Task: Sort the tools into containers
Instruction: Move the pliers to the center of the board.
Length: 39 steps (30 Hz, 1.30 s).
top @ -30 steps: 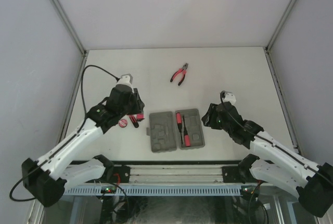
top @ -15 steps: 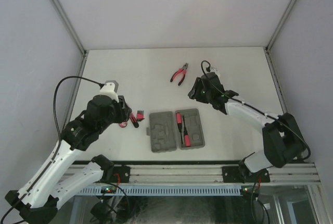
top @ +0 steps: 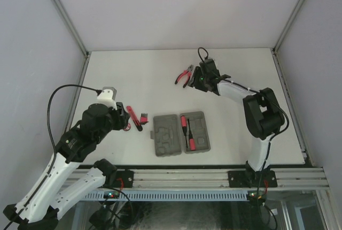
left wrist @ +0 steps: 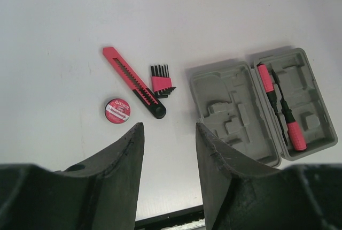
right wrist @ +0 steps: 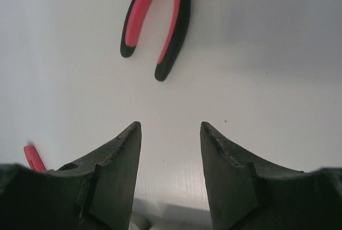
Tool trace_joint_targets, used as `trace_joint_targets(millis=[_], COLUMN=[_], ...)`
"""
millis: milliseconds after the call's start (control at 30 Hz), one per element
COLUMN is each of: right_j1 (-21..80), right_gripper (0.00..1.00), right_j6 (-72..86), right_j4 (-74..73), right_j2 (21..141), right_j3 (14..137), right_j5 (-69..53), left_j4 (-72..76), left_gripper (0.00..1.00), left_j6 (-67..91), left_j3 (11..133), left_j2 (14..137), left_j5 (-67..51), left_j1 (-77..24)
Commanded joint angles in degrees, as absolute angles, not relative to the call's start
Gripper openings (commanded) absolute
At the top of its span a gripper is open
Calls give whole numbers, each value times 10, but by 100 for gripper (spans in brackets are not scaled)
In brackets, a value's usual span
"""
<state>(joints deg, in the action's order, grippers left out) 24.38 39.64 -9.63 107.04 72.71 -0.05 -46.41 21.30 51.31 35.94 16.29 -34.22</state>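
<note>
On the white table (top: pixel 160 69), pliers (right wrist: pixel 179 16) lie just ahead of the right gripper (right wrist: pixel 171 125), spread and empty; pinching one splayed handle could swing them loose. The left gripper (left wrist: pixel 169 125) hangs spread, empty, case (left wrist: pixel 230 112) to its right.

White table (top: pixel 160 75), open grey case (left wrist: pixel 219 107), pliers (right wrist: pixel 138 13), red knife (left wrist: pixel 132 82), hex keys (left wrist: pixel 162 80), red disc (left wrist: pixel 117 110)

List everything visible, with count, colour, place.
grey plastic hinged tool case: one, grey, open, table centre
red-handled screwdrivers: two, red-black, case's right half
red-handled pliers: one, red-black, beyond case
red utility knife: one, red-black, left of case
comb-like hex key set: one, red-black, beside knife
round red disc: one, red, beside knife
white table: one, white, beneath all
left hand: one, dark, open, near knife
right hand: one, dark, open, near pliers
</note>
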Motion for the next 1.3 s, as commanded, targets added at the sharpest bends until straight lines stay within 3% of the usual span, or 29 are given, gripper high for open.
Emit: trace_joint_targets(millis=[0,567,1267], right_j1=[234,200,198], right_gripper=[48,49,38], right_j6=[375,392,376], right_j4=[-94,-114,-197], right_j2=[1124,1265,1351], right_j3=[806,965,1065], right_j5=[-35,-91,-63], left_j4=[-449,-454,-451], left_gripper=[47,47,47], left_j6=[196,213,217], left_j3=[500,497,493], left_j2=[356,341,344], left_j5=[174,198,195], left_j1=[-340,-342,-342])
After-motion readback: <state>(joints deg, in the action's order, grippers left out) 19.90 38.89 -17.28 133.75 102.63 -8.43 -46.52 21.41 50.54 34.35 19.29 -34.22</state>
